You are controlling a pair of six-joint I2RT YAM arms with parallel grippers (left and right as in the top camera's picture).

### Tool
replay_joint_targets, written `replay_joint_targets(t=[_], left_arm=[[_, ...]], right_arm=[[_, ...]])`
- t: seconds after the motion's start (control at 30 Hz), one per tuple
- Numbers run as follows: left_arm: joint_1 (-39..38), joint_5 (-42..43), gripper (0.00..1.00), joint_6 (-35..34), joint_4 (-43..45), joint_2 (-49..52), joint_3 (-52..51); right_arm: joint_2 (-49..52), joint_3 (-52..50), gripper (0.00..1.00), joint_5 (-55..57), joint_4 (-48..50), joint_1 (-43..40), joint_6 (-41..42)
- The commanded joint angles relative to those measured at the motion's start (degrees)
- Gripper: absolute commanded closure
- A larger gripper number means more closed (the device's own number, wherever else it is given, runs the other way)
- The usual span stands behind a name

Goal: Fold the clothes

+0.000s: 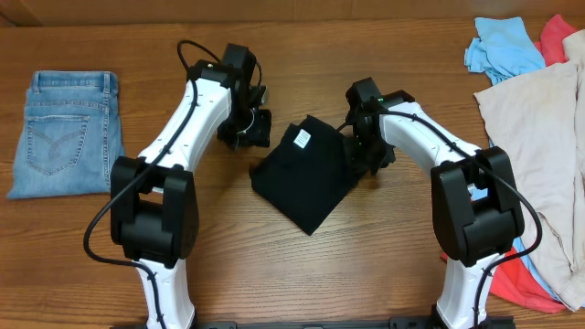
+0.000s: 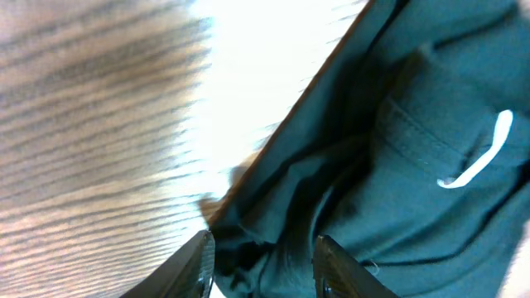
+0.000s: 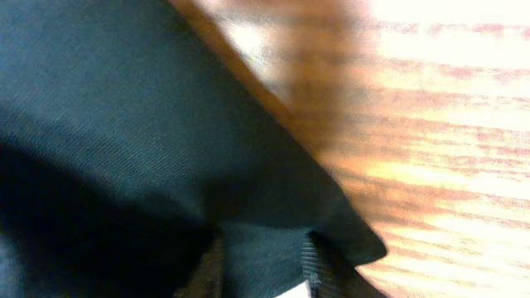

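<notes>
The clothes at the centre are a black T-shirt [image 1: 306, 178], folded into a small diamond with its white label [image 1: 302, 139] facing up. My left gripper [image 1: 254, 128] is at the shirt's upper left edge. In the left wrist view its jaws [image 2: 265, 265] stand open, with rumpled black cloth [image 2: 389, 190] and the label [image 2: 480, 153] just ahead of them. My right gripper [image 1: 358, 155] is at the shirt's right edge. Its jaws [image 3: 263, 269] are also open, with a flap of the black cloth [image 3: 124, 124] lying between the fingers.
Folded blue jeans [image 1: 64, 132] lie at the far left. A loose pile at the right holds a cream garment [image 1: 535, 128], a light blue one [image 1: 503, 46] and a coral one [image 1: 558, 35]. Bare wood shows around the shirt.
</notes>
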Motion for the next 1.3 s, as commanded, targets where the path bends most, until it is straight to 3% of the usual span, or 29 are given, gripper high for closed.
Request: replay_joint_targets(t=[0.0, 0.2, 0.27, 0.5, 0.6, 0.87, 1.03, 1.1, 1.13, 1.17, 1.23, 1.27], left_arm=[[-0.04, 1.99, 0.58, -0.55, 0.68, -1.62, 1.09], [2.4, -2.16, 0.55, -5.99, 0.79, -1.62, 1.07], [3.39, -1.2, 0.54, -7.08, 0.81, -1.62, 1.07], [4.0, -0.81, 0.52, -7.19, 0.55, -1.62, 1.07], [4.0, -0.81, 0.5, -7.19, 0.55, -1.62, 1.07], [4.0, -0.81, 0.49, -7.21, 0.48, -1.62, 1.07], [3.98, -0.83, 0.49, -7.17, -0.33, -1.62, 1.07], [3.98, -0.83, 0.49, -6.95, -0.74, -1.62, 1.07], [3.98, -0.85, 0.49, -6.93, -0.85, -1.62, 1.07], [4.0, -0.85, 0.49, -6.95, -0.83, -1.62, 1.07], [4.0, -0.85, 0.49, -6.95, -0.74, -1.62, 1.07], [4.0, -0.85, 0.49, -6.95, -0.72, -1.62, 1.07]], right_arm=[[-0.87, 5.81, 0.57, 2.1, -4.15, -0.55, -1.11], [-2.64, 20.02, 0.42, 0.74, -10.88, -0.42, -8.35], [-2.62, 23.08, 0.42, -3.56, -11.08, -0.42, -13.42], [0.72, 23.17, 0.41, -15.69, -10.45, -0.2, -24.17], [2.84, 23.15, 0.34, -19.26, -10.43, 0.57, -27.67], [6.47, 22.34, 0.2, -19.58, -8.33, 4.55, -32.81], [8.0, 21.33, 0.19, -19.02, -2.54, 5.7, -31.69], [8.87, 21.33, 0.25, -18.97, -1.57, 5.7, -30.95], [9.46, 21.33, 0.34, -18.97, -1.49, 5.7, -30.95], [9.7, 21.33, 0.56, -19.02, -1.68, 5.7, -30.86], [9.73, 21.33, 0.85, -18.99, -2.34, 5.68, -30.8], [9.7, 21.35, 0.93, -18.97, -2.75, 5.68, -30.8]])
